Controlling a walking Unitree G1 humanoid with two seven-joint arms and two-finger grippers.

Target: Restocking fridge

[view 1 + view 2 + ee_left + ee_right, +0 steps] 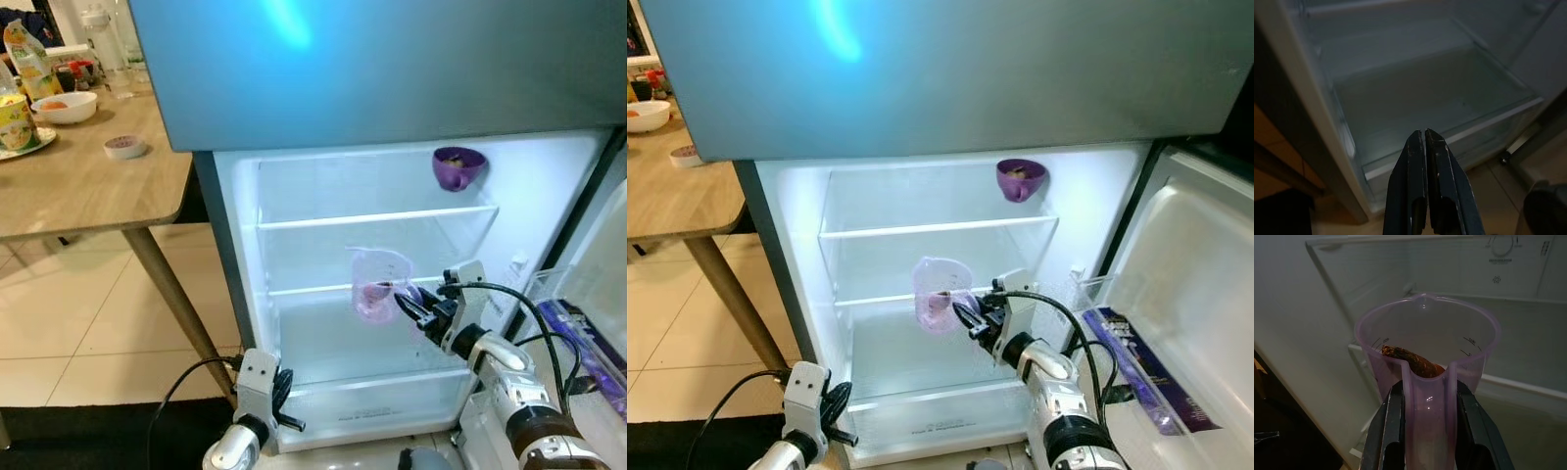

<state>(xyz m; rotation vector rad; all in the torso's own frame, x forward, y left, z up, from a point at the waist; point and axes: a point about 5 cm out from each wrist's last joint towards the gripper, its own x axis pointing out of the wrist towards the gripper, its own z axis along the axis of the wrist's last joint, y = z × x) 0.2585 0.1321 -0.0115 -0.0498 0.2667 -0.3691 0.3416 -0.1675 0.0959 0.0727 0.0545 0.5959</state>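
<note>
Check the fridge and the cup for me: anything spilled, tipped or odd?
Nothing stands out. The right hand holds the translucent purple measuring cup upright by its handle, with a brownish item inside, in front of the fridge shelves. The purple bowl sits level on the top shelf. No spills show.

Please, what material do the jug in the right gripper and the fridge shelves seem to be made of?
The measuring jug, held by its handle in the right gripper, looks like thin translucent purple plastic: printed scale marks and a brownish item inside show through the wall. The fridge shelves look like clear glass or hard plastic, glossy and see-through; I cannot tell which.
</note>
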